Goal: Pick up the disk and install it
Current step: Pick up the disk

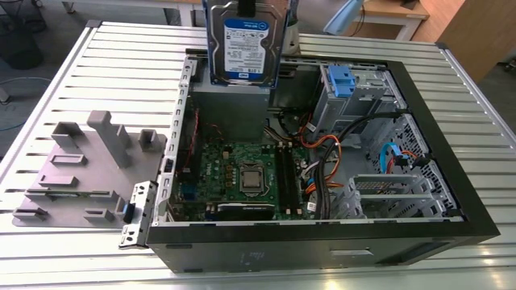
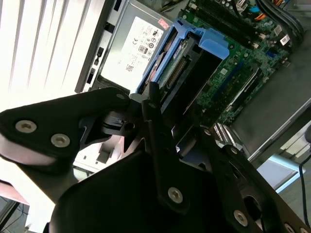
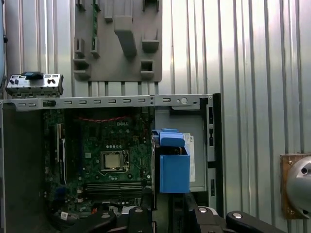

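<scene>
The claw (image 2: 177, 112), closed on the disk (image 1: 241, 45), holds it upright above the power supply (image 2: 131, 48) at the far side of the computer case (image 1: 322, 249); a tilt or slip could jam it against the case rim.

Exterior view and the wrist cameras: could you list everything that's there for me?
disk: one, silver in a blue bracket, held above the case's far edge
computer case: one, black, open, lying on the table
motherboard: one, green, on the case floor
power supply: one, grey, beneath the disk
second carrier: one, blue, in the bay at the exterior view's right
fixture: one, grey, on the table at the exterior view's left
table: one, pale slatted metal
gripper: one, black, clamped on the disk
</scene>
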Available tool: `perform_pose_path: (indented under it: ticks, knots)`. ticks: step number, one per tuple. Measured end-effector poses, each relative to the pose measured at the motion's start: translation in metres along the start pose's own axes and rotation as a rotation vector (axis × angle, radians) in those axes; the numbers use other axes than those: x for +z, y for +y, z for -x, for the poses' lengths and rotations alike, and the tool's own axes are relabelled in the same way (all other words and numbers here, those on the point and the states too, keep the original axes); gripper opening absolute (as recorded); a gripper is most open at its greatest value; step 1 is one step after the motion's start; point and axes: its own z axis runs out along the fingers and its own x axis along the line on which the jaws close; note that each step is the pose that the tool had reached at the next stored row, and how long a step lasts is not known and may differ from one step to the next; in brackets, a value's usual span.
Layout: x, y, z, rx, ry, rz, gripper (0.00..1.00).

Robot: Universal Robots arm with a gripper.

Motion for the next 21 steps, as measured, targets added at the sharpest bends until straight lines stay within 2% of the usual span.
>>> perform_pose_path:
  ticks: [21]
  knots:
    - [0.0018,-0.0496,0.0033,0.0,0.0001,0.0,0.35]
